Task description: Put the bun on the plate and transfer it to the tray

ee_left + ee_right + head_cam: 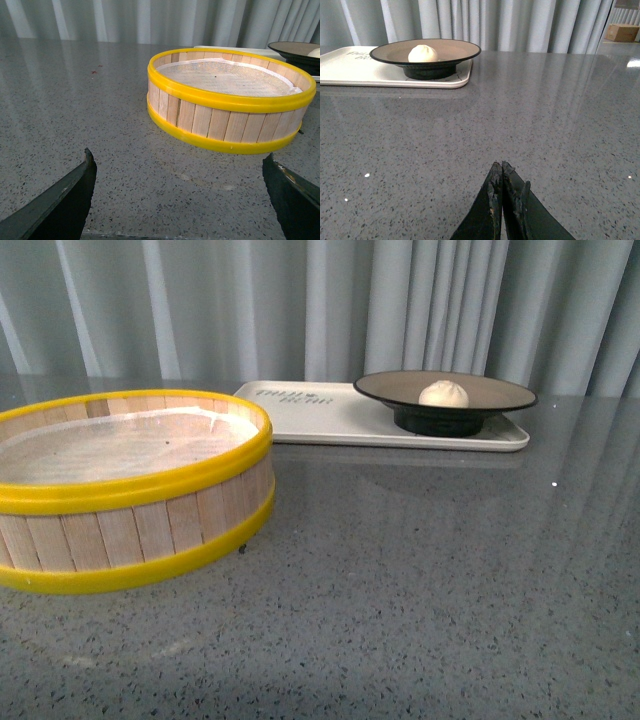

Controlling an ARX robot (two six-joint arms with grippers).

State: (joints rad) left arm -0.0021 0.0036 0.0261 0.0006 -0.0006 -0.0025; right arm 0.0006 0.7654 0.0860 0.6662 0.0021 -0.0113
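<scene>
The bun (443, 393) sits in the plate (500, 392), which rests on the tray (330, 415) at about one o'clock on the table (420, 570); the task looks finished. Left gripper (180, 200) jaws are spread, right gripper (503, 200) jaws pressed together, both empty, well apart from the steamer basket (130, 530).

Neither arm showed in the front view. In the left wrist view the left gripper (182, 195) hung low over the grey table (75, 125) with its two dark fingers (60, 200) spread wide apart and nothing between them. In the right wrist view the right gripper (502, 200) also hovered just above the table, its dark fingertips (494, 195) pressed together with nothing held.
</scene>
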